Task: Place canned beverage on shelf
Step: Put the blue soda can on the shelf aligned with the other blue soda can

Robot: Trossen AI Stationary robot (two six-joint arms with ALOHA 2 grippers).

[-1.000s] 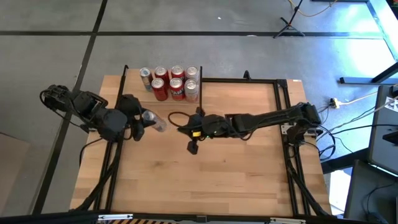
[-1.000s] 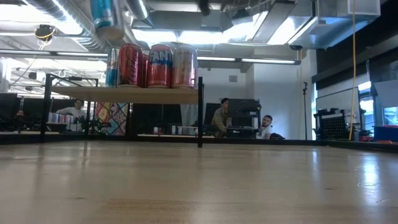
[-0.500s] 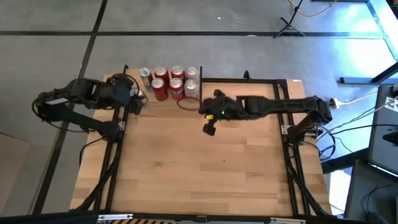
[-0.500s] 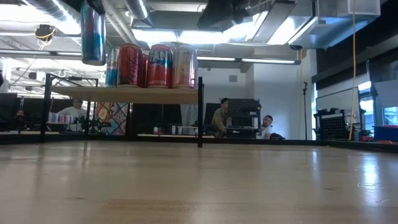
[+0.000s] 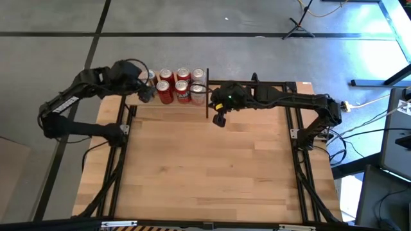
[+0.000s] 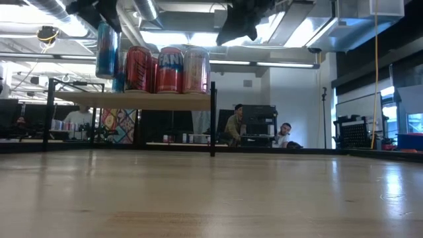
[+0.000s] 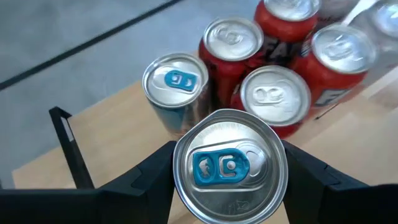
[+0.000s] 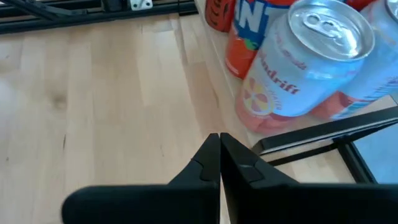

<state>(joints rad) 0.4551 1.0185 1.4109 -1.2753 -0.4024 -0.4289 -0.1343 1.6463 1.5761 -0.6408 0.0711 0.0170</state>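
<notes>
Nearest in the left wrist view, the left gripper [image 7: 229,180] is clamped around a silver can with a blue pull tab [image 7: 229,167], one dark finger pressed on each side of the body just under the top rim. In the high view this sits at about 10 o'clock on the table, over the left end of the shelf [image 5: 138,102]. The low view shows the same can [image 6: 106,49] upright, blue and silver, its base a little above the level of the standing cans, so it looks not yet set down.

Just beyond it stands another blue-tab can [image 7: 176,84], and past that the red cans [image 7: 273,102], packed touching one another.

A sealed drink can is stiff along its height but thin-walled and smooth (likely slick if cold), so a side grip high on the body, as here, seems right; squeezing hard at mid-height could dent it. If full it should feel fairly heavy and settle steadily once flat on the board.

Farther right, at roughly 12 o'clock, the right gripper [image 8: 219,155] waits with fingers pressed together, empty, beside a pale fruit-print can [image 8: 305,65] at the shelf's right end.
</notes>
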